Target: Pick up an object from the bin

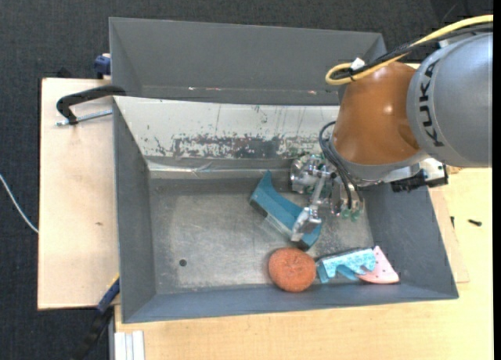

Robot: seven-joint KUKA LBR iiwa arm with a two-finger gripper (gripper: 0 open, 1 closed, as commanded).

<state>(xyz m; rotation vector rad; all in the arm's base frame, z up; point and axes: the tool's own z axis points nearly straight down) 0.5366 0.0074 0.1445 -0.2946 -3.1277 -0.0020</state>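
Note:
My gripper [325,220] is low in the right half of the bin, under the orange wrist cover, and stands open. Its left fingertip [300,230] rests on the right end of a teal blue block-shaped thing [274,200], which lies tilted on the bin floor. The right fingertip [350,209] is over bare floor, and nothing shows between the fingers. A round orange ball [293,269] lies just in front of the gripper, near the front wall.
A flat light blue and pink thing [360,266] lies at the front right corner, beside the ball. The arm and its cover hang over the bin's right back part. The left half of the floor is bare grey metal.

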